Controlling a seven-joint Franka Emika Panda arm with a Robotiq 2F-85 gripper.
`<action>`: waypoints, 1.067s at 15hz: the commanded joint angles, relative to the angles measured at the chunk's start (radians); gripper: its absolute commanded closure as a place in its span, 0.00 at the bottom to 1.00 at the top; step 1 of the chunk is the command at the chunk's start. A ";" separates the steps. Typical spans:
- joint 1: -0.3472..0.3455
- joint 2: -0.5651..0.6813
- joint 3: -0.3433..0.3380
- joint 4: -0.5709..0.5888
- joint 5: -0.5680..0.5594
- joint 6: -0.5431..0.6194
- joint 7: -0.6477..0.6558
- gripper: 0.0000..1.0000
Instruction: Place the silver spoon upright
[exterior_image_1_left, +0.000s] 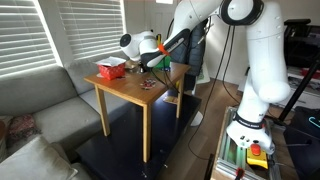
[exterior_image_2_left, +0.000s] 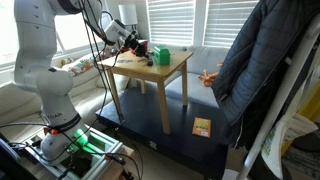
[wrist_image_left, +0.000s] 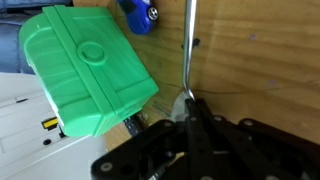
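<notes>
Pincer right up close in the wrist view looks clamped on the silver spoon, over the wooden counter beside a green box. I'd say the grasp's done, and next it needs tipping vertical with something to lean on.

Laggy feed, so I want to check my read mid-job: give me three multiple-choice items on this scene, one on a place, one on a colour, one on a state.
1. In the wrist view, where is the green box from the spoon?
A) left B) right C) on top of it
2. What colour is the small thing at the top edge of the wrist view?
A) yellow B) blue C) white
3. How is the pincer?
A) open, away from the spoon B) out of view C) shut on the spoon

1 A: the box fills the left half, and the spoon runs up to its right.
2 B: it is plainly blue against the wooden table.
3 C: it closes around the spoon's lower end.
</notes>
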 joint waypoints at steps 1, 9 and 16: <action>0.007 0.025 0.003 0.040 0.000 -0.028 -0.014 0.66; -0.016 -0.041 0.031 0.022 0.090 0.009 -0.104 0.11; -0.044 -0.229 0.048 -0.027 0.507 0.010 -0.328 0.00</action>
